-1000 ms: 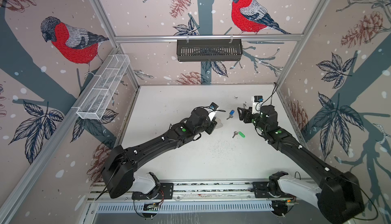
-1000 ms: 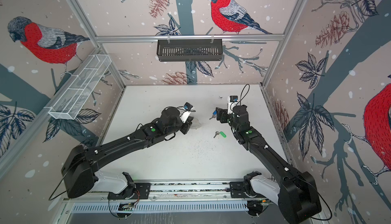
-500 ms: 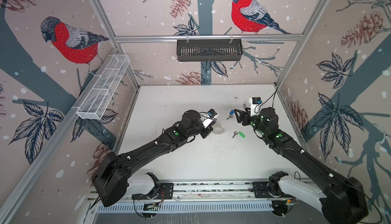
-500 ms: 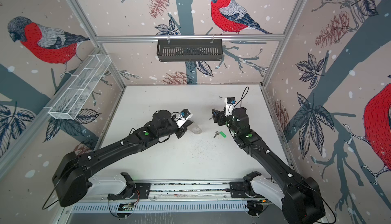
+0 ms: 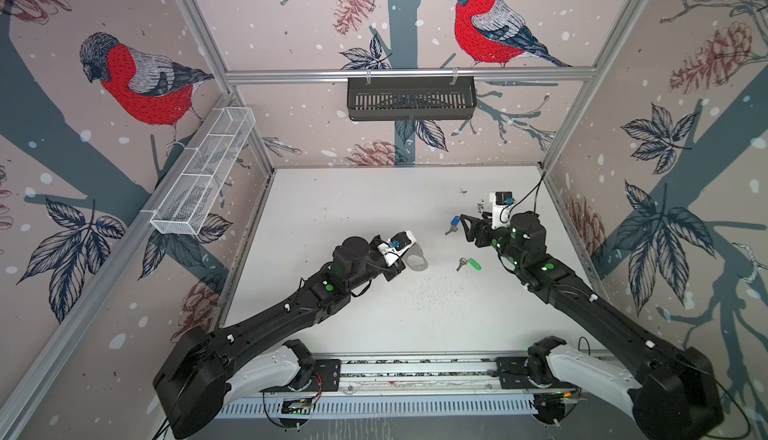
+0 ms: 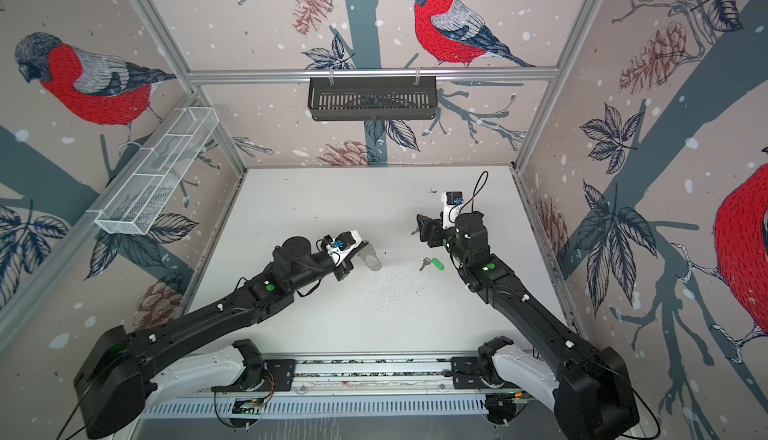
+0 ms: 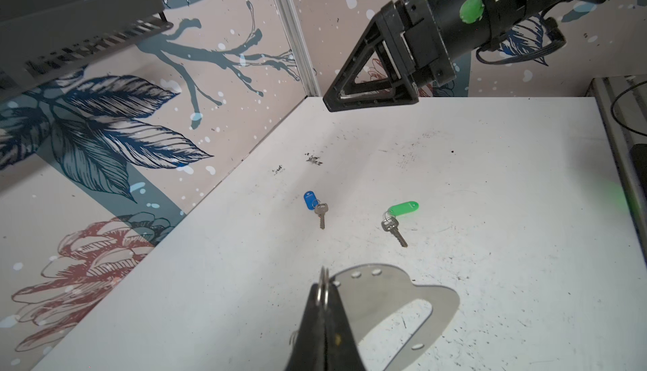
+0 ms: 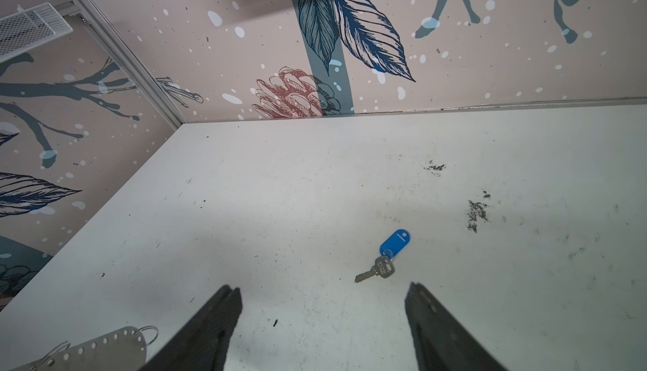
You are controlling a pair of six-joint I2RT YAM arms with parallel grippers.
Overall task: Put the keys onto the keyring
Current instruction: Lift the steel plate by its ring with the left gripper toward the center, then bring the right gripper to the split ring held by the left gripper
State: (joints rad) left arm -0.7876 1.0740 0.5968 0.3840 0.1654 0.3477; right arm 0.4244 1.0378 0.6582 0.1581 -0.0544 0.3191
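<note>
Black slotted tray (image 5: 410,97) hung at back — white mesh basket (image 5: 203,176) at left.

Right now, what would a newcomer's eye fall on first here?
Big red birds on the walls come first. On the white table lie a green-tagged key and a blue-tagged key. The left gripper is shut on the grey keyring; the right gripper stands open near the blue-tagged key.

Left arm (image 5: 270,321) and right arm (image 5: 602,313) were black, green dots, white bases; right gripper (image 8: 322,287) seemed black, triangular.
</note>
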